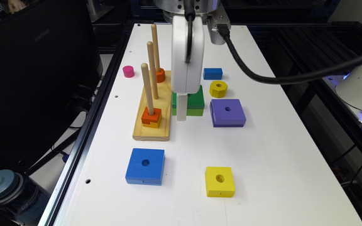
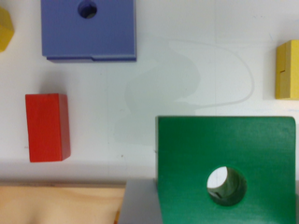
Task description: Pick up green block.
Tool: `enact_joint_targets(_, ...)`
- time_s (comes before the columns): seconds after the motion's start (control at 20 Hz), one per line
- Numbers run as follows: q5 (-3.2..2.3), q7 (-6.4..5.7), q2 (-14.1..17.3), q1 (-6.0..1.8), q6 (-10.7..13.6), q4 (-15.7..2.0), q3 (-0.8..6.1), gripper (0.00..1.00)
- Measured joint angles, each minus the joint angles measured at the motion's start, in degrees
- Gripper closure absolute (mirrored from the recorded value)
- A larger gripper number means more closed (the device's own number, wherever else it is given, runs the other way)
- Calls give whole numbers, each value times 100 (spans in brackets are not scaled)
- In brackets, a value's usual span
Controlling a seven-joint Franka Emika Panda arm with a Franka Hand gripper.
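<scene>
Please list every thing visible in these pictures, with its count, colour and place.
green block: one, two-tone green, mid-table
purple block: one, on the green block's exterior-view right
blue square block: one, near front
yellow square block: one, near front
small blue block: one, far side
yellow nut: one, beside purple block
pink cylinder: one, far left edge
red block: one, near peg base
peg base: one, pale wood, three pegs, orange pieces on two
monitor: one, black, off-table
bottle: one, blue-lidded, off-table
gripper: one, white, at the green block
</scene>
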State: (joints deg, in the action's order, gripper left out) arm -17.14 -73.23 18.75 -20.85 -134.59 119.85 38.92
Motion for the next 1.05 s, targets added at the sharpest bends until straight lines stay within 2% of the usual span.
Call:
enact_joint_targets(0.1, 29, 8, -54, -9, 26, -22, 21, 100)
enact_joint_targets(0.15, 84, 37, -118, -21, 84, -45, 44, 100)
enact_joint_targets(0.3, 405, 252, -432, -75, 350, -77, 110, 100)
enact_joint_targets(0.35, 465, 295, -488, -79, 386, -72, 110, 100)
enact_joint_targets(0.4, 496, 318, -511, -81, 402, -70, 110, 100)
enact_joint_targets(0.55, 515, 338, -519, -91, 407, -82, 111, 100)
enact_joint_targets(0.6, 560, 368, -574, -97, 453, -110, 117, 100)
enact_joint_targets(0.65, 620, 404, -641, -100, 519, -140, 122, 100)
enact_joint_targets(0.7, 702, 457, -725, -101, 611, -176, 125, 100)
enact_joint_targets(0.8, 908, 595, -948, -107, 814, -222, 125, 100)
enact_joint_targets(0.85, 978, 641, -1022, -112, 868, -222, 125, 100)
enact_joint_targets(0.9, 1027, 677, -1075, -118, 907, -221, 125, 100)
enact_joint_targets(1.05, 1043, 695, -1072, -132, 914, -221, 125, 100)
